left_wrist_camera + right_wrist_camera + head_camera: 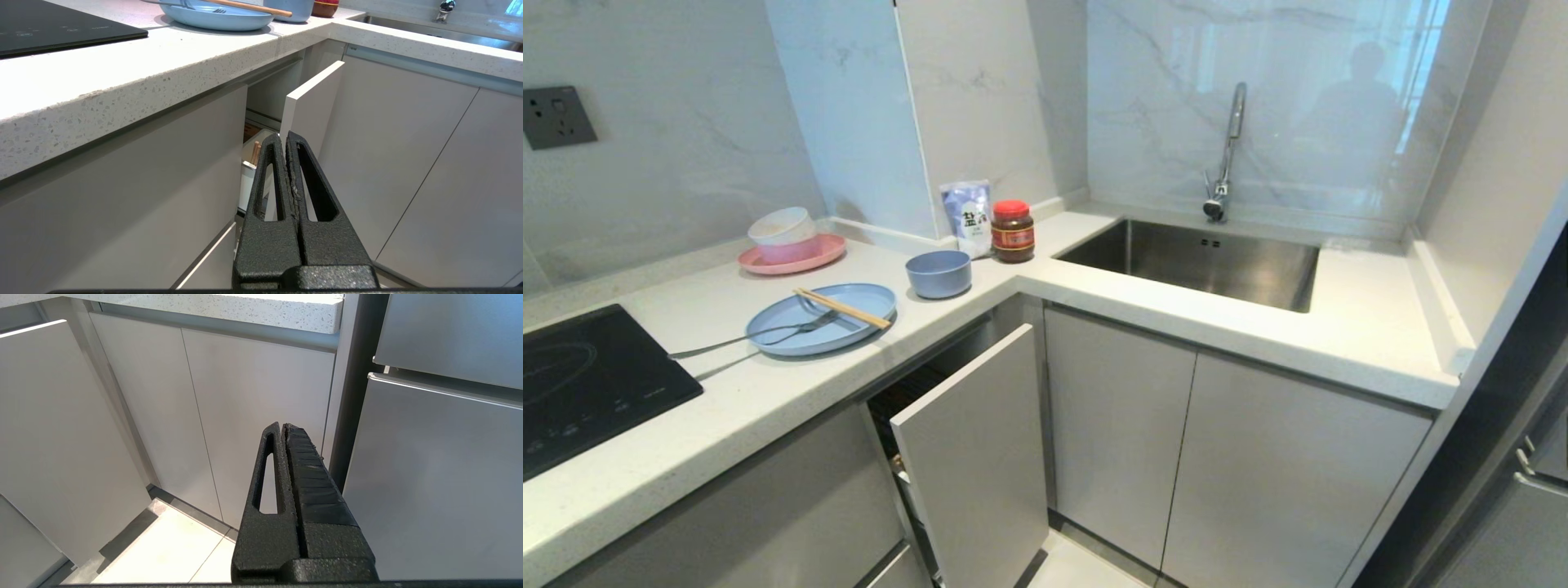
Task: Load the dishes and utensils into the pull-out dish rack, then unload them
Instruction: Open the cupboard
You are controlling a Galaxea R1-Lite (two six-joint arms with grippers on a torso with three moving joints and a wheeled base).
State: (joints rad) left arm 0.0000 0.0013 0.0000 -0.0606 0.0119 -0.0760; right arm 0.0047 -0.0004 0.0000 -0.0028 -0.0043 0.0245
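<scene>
The light-blue plate (821, 318) lies on the counter with the wooden chopsticks (843, 309) and the silver fork (752, 335) across it. The light-blue bowl (938, 273) stands just behind it. Below the counter the pull-out dish rack's pale-grey front (972, 457) is drawn partway out. Its white utensil box (249, 183) shows in the gap with wooden sticks (255, 152) standing in it. My left gripper (284, 136) is shut and empty, low in front of that gap. My right gripper (282, 426) is also shut and empty, facing the cabinet doors (261, 400) under the sink.
A pink plate (829, 247) carrying a white-and-pink bowl (784, 235) sits at the back left. A salt bag (966, 216) and a red-lidded jar (1013, 231) stand in the corner. The black hob (580, 384) is at the left, the sink (1201, 261) and faucet (1225, 155) at the right, and a steel appliance (441, 477) beside the cabinets.
</scene>
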